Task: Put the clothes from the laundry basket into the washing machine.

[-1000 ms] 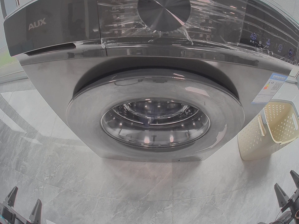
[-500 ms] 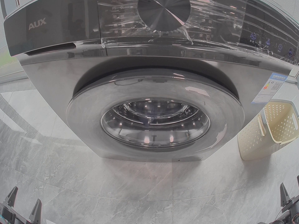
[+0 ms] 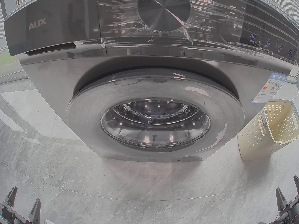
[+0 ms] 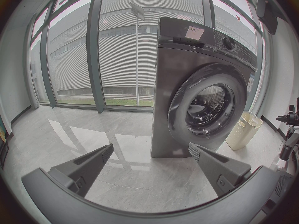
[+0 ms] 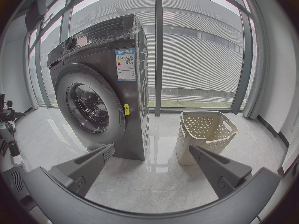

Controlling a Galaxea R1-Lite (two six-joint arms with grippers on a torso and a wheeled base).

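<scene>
Laundry basket (image 5: 206, 128) well beyond right gripper (image 5: 151, 147), jaws spread, empty; left gripper (image 4: 150, 146) low, jaws wide, washing machine (image 4: 174, 91) ahead.

My left pincer (image 4: 150, 147) and right pincer (image 5: 151, 147) are matt dark grey, with wedge-shaped fingers (image 4: 85, 165), crosshatched tip pads (image 4: 107, 152) and round screw recesses (image 4: 81, 182).

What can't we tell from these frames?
- Basket bottom: its own wall hides it in the right wrist view, and the head view's edge cuts it. Clothes inside: cannot tell.
- Drum: glare on the door glass, head view.
- Panel print: film-wrapped, too small, all views.
</scene>
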